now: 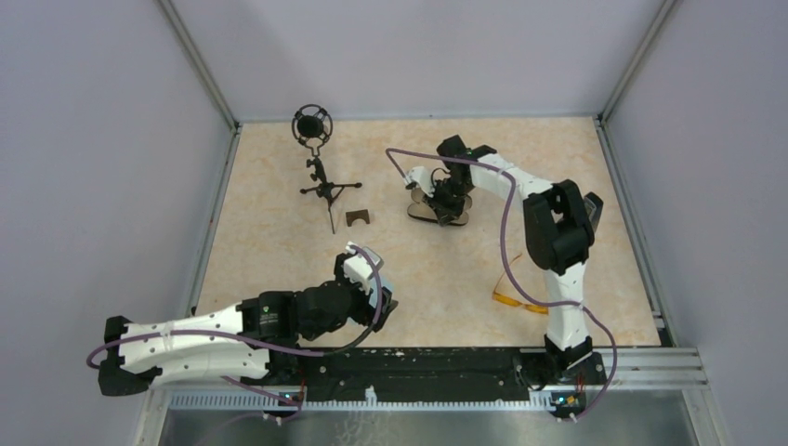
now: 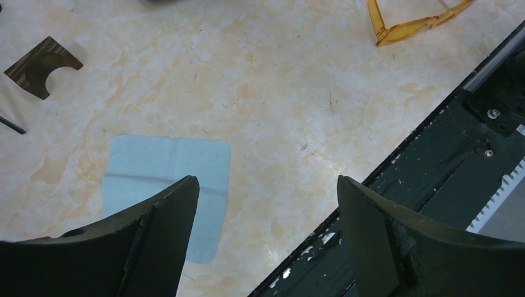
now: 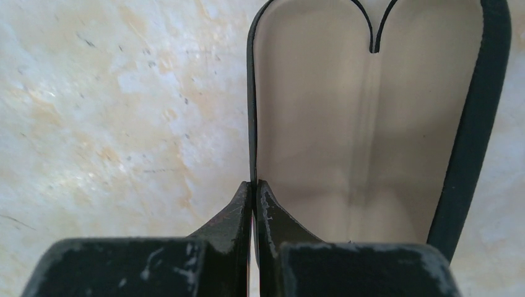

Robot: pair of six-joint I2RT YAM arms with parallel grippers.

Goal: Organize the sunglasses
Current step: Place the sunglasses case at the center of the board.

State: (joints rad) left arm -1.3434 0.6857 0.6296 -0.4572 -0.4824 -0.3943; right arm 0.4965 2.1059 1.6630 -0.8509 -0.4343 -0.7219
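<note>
- The right gripper [image 3: 254,189] is clenched on the side wall of the open black oblong tan-lined glasses case [image 3: 470,124], with its arm stretched forward.
- The left gripper [image 2: 267,185] is held wide apart and empty above the light blue square cloth [image 2: 167,164].
- The translucent orange sunglasses [image 2: 412,26] are seen near the right arm's base.

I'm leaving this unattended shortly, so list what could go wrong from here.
1. The right gripper is shut on only the thin side wall of the open case. If it is dragged or lifted, the case may slip out or twist.
2. The sunglasses lie close to the near edge of the table, by the right arm's base, with its cable looping just by them. A swing back could knock them off.
</note>
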